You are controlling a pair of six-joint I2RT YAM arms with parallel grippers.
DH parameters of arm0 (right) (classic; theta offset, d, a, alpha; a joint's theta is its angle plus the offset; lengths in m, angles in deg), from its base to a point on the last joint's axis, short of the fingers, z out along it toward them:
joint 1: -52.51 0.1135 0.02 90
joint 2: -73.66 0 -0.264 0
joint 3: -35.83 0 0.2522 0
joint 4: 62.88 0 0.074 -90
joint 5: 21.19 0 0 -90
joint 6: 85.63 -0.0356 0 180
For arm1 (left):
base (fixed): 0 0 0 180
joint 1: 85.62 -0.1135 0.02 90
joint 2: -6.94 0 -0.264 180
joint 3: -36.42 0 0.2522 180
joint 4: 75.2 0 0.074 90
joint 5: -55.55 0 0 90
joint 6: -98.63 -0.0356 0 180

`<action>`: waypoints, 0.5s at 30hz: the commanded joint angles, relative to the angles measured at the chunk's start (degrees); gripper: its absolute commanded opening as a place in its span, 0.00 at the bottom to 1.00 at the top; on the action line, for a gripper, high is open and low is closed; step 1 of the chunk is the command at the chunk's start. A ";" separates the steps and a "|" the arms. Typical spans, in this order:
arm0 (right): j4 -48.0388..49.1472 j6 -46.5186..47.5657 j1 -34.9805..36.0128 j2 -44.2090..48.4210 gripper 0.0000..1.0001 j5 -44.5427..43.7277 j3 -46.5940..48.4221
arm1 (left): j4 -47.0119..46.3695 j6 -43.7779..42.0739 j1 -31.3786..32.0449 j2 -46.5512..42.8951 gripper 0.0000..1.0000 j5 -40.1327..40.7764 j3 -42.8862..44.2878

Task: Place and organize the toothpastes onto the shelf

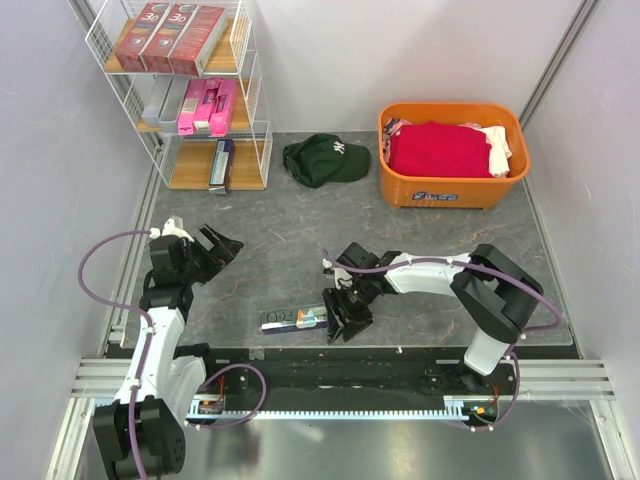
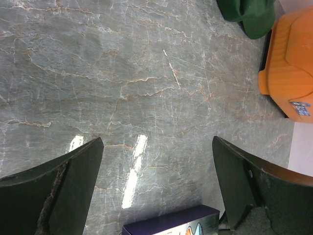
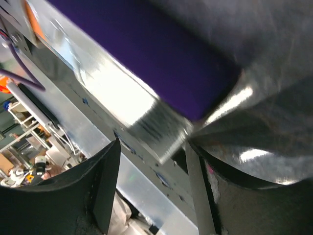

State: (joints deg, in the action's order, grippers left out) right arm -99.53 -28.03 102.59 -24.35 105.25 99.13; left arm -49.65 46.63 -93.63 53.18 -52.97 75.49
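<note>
Grey marble-look table (image 1: pixel 420 250), white walls around it. Shelf (image 1: pixel 188 172) at 11 o'clock, white wire frame with three wood boards: three dark red boxes (image 1: pixel 168 36) side by side on the top board, silver-grey boxes (image 1: pixel 163 102) and hot pink boxes (image 1: pixel 208 106) together on the middle board, the pink ones at the 3 o'clock side, and one purple box (image 1: pixel 221 165) on the bottom board. Left gripper (image 1: pixel 222 242) at about 9 o'clock, above bare table, jaws wide apart, nothing between its fingers (image 2: pixel 63 186). One loose toothpaste box (image 1: pixel 293 319) lies flat on the table at 6 o'clock, near the front edge, long axis running 9 to 3; its purple end also shows at the bottom of the left wrist view (image 2: pixel 171 226). Right gripper (image 1: pixel 335 316) sits at that box's 3 o'clock end. In the right wrist view the purple and silver box (image 3: pixel 161 58) lies just past the fingertips, with a clear gap between the jaws; one corner of the box looks to meet the right-hand finger (image 3: pixel 220 161), no clamp visible. Dark green cap (image 1: pixel 325 160) at 12 o'clock. Orange tub (image 1: pixel 450 185) at 1 o'clock, holding folded red cloth (image 1: pixel 438 150).
</note>
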 commanded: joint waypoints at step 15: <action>21.22 -10.40 -9.30 -13.25 0.66 2.31 20.15 | -1.42 -2.75 0.10 0.26 1.00 -0.81 0.10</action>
State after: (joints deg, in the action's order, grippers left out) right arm -87.49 -33.34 94.37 -36.13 105.01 115.02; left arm -49.65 46.52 -93.63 53.47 -52.99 75.49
